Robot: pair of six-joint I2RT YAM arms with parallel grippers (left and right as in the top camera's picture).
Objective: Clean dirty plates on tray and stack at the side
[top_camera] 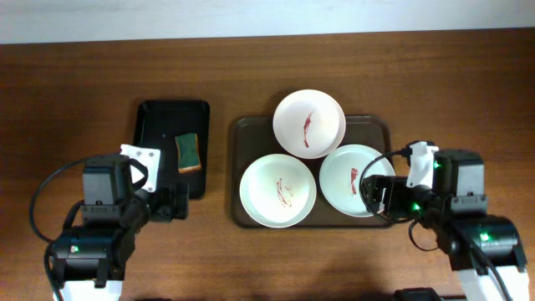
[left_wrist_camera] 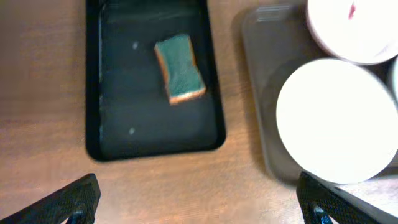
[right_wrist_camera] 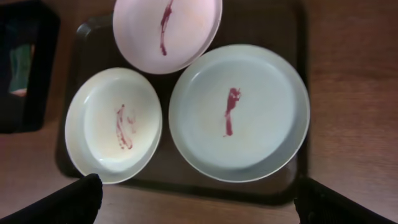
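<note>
Plates (top_camera: 278,190), all three smeared red, are sitting on the tray (top_camera: 251,138) at centre frame; I am holding left gripper (left_wrist_camera: 196,196) and right gripper (right_wrist_camera: 198,190) wide open, empty, probably readying for the sponge (top_camera: 189,153) at left.

Overhead: evenly lit, moderately bright, sharp; soft shadows on the table (top_camera: 84,75)
Left wrist: blurred all over; plates (left_wrist_camera: 339,118) washed out to flat white; sponge (left_wrist_camera: 180,68) soft-edged; faint sheen on the black tray (left_wrist_camera: 137,124)
Right wrist: dimmer, warm cast; smears (right_wrist_camera: 231,109) clear; tray (right_wrist_camera: 267,25) very dark; frame edges darker
Light: from above, diffuse, no hard shadows
</note>
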